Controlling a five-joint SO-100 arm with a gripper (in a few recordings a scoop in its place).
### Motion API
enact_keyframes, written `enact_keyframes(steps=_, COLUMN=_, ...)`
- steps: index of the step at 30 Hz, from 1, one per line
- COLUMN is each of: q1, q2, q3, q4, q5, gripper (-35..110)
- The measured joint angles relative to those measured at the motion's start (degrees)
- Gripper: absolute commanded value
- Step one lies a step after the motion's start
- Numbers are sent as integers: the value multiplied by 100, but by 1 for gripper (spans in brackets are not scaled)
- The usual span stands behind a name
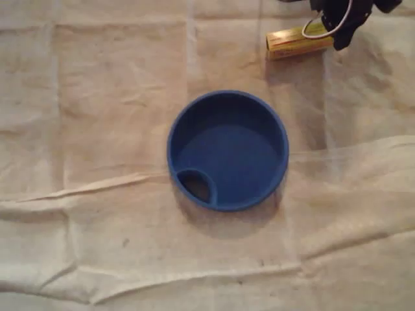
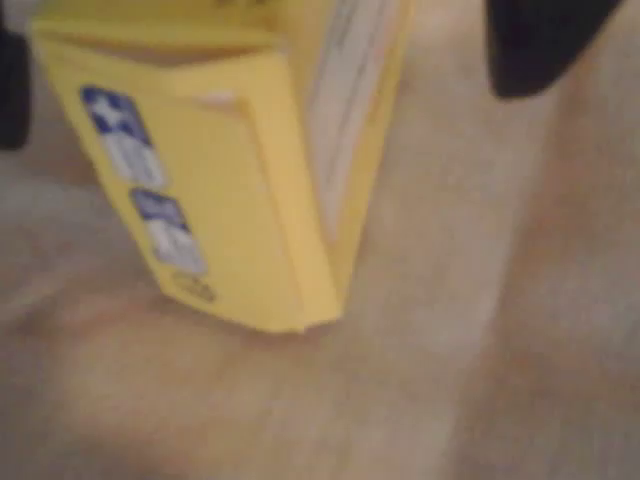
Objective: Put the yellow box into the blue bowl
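The yellow box lies on the cloth at the top right of the overhead view, above and to the right of the round blue bowl. My dark gripper hangs over the box's right end. In the wrist view the yellow box with blue labels sits between the fingers of the gripper. The left finger is close against the box's side. A strip of cloth shows between the box and the right finger. The jaws stand open around the box. The bowl is empty, with a small inner pocket at its lower left.
A wrinkled beige cloth covers the whole table, with raised folds running across the lower half. A white cable loops by the gripper.
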Motion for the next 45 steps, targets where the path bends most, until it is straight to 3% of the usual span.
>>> enact_keyframes(steps=16, q1=0, q2=0, q3=0, q4=0, q5=0, gripper=25)
enact_keyframes(steps=27, q1=0, q2=0, q3=0, q4=-193, q5=0, gripper=-1)
enact_keyframes(steps=37, q1=0, q2=0, q3=0, q4=-272, q5=0, gripper=0)
enact_keyframes(steps=45, q1=0, q2=756, q3=0, q4=229, q5=0, gripper=0)
